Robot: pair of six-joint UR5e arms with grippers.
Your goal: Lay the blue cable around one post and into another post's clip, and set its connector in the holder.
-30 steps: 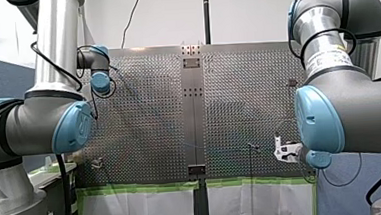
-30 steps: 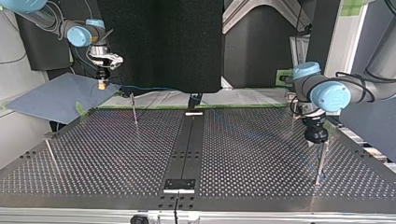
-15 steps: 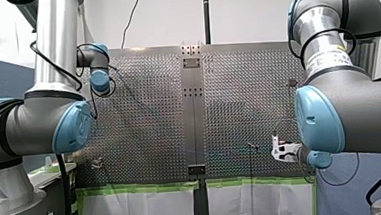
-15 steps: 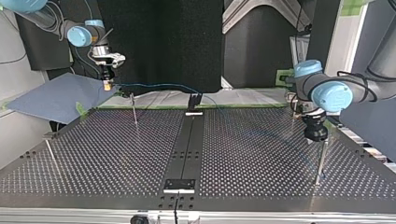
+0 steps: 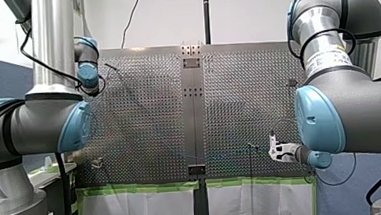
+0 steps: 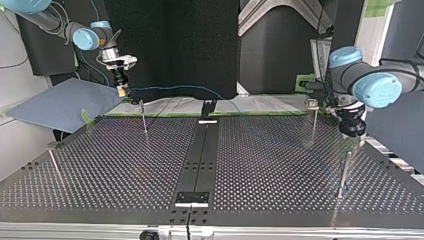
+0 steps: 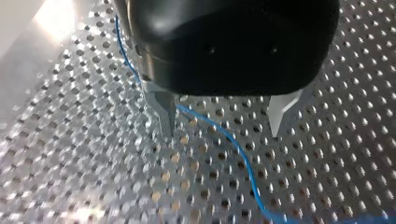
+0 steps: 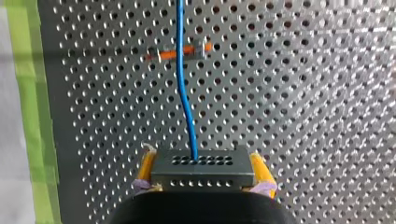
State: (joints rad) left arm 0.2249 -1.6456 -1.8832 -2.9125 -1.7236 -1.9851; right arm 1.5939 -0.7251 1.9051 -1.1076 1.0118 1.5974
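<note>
Blue cable (image 8: 183, 84) comes straight out of the connector (image 8: 203, 176), a dark little block with rows of holes. My right pincer (image 8: 203, 161) has that block clamped between its yellow pads, so it's closed tight on it. Ahead of that pincer the cable crosses a thin post (image 8: 180, 52) with an orange bit on it. Can't tell whether it actually touches the post or just passes over. In the top view that pincer hangs above the far edge of the perforated surface (image 6: 260, 165) at the view's left, and the cable arcs off to the right, passing behind the black holder (image 6: 207, 107) at the far middle. At the view's right, my left pincer (image 7: 223, 116) hovers near the edge, between two more posts. Its wrist camera shows the metal fingers (image 7: 163, 112) spread wide with nothing gripped. The cable slips just beside one finger and then runs out diagonally across the gap between them, low over the holes.
</note>
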